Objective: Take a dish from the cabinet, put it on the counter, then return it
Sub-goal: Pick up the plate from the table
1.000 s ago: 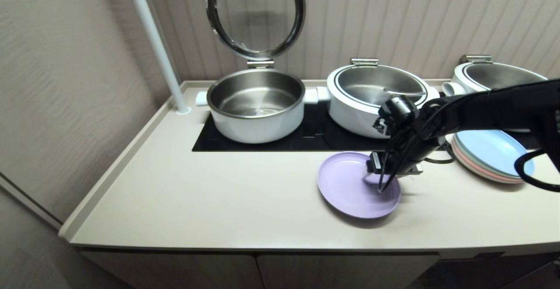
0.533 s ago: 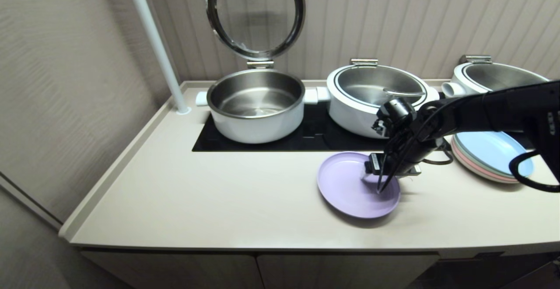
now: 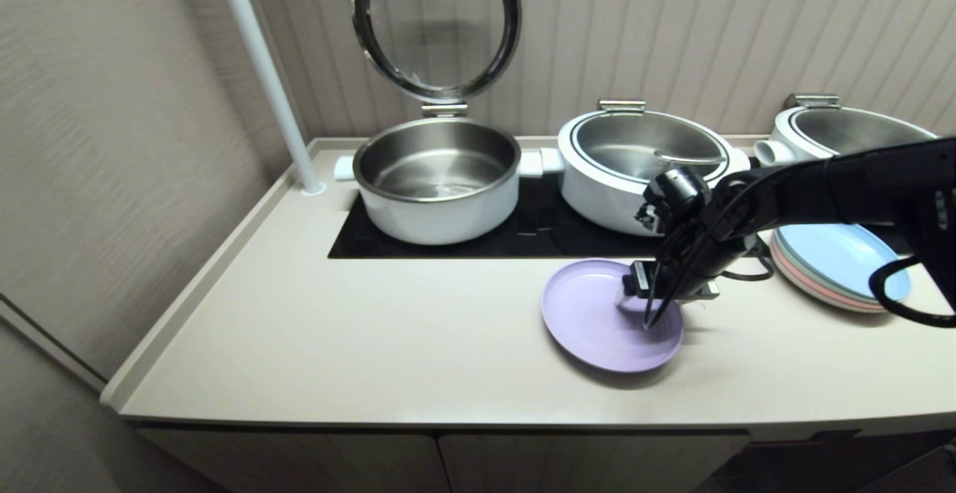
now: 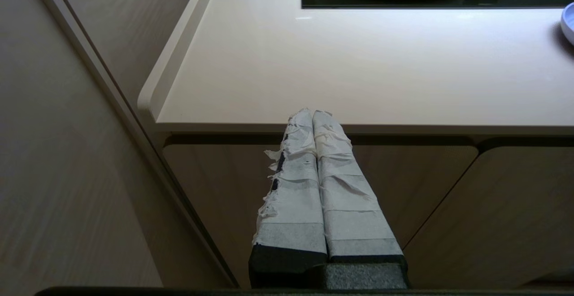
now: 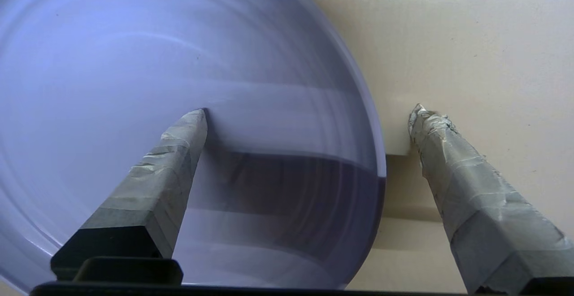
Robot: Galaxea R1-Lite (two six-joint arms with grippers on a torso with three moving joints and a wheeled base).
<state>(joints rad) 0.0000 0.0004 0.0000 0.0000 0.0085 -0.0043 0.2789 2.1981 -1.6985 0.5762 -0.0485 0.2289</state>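
Ribbed beige wall backs the counter (image 3: 388, 343), w/ the cabinet (image 4: 314, 197) doors shut beneath its front edge. Black cooktop (image 3: 448, 243) sits inset at the counter's rear, carrying white pots (image 3: 437, 179); one pot's glass lid (image 3: 437, 22) stands raised. Stacked plates (image 3: 840, 261) lie at the counter's right end. The dish (image 3: 590, 314), lavender, lies flat on the counter just in front of the cooktop. Right gripper (image 5: 309, 112) points down at the dish's right edge, jaws spread wide astride the rim: one finger over the dish's inside, the other over bare counter, gripping nothing. Left gripper (image 4: 314, 113) is held out nearly level in front of the counter, higher than its top, fingers pressed together, empty.
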